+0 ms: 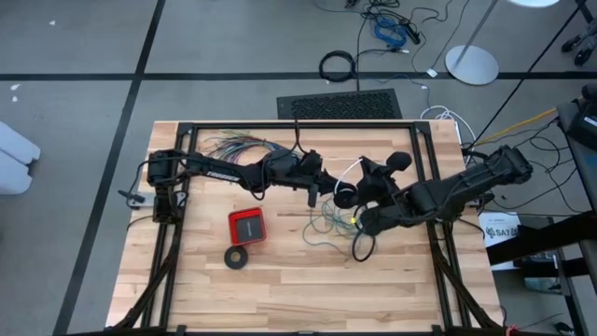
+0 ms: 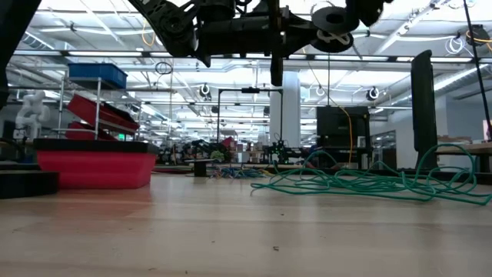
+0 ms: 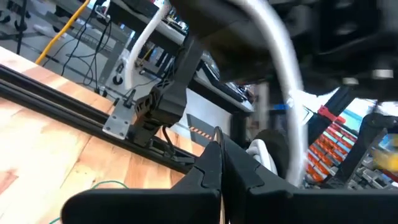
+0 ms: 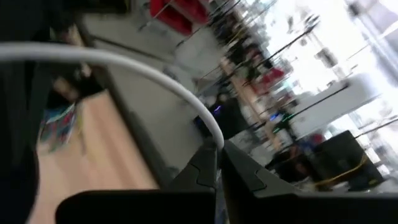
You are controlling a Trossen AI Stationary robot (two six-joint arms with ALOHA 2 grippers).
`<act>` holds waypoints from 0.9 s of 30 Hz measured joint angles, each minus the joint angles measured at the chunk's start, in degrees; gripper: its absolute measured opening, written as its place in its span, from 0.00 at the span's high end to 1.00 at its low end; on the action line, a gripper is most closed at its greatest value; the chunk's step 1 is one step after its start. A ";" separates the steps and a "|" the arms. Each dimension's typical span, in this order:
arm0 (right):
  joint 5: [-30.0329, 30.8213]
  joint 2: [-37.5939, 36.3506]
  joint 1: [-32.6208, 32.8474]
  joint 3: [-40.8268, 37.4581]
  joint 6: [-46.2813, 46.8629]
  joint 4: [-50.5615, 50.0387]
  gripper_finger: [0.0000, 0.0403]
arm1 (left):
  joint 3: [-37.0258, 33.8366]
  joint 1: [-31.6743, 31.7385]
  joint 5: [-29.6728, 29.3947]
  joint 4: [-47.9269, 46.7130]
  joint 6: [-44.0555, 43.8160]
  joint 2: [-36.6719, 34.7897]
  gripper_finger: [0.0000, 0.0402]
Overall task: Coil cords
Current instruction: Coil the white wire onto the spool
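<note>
Across the middle of the low view, nearest the lens, the bare wooden table [image 2: 231,231] runs back to the teal-green wire [image 2: 369,183], a loose tangle lying flat at centre right. From above it sprawls just below centre frame, between the two arms. The right gripper [image 1: 347,194] hangs above it, fingers pressed together on the white cord [image 1: 351,170] (a pale loop arching up from its tips in its wrist view). The left gripper [image 1: 312,194], just left of it, is clenched too; whether it pinches the cord cannot be told. A red box [image 1: 247,225] and a black ring [image 1: 237,257] sit at lower left of the wire, and many-coloured wires [image 1: 238,147] fan out farther up.
</note>
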 joint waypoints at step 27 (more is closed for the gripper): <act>-18.21 0.11 -6.97 -18.33 18.57 22.90 1.00 | 0.04 2.44 -21.71 5.42 25.48 -0.15 1.00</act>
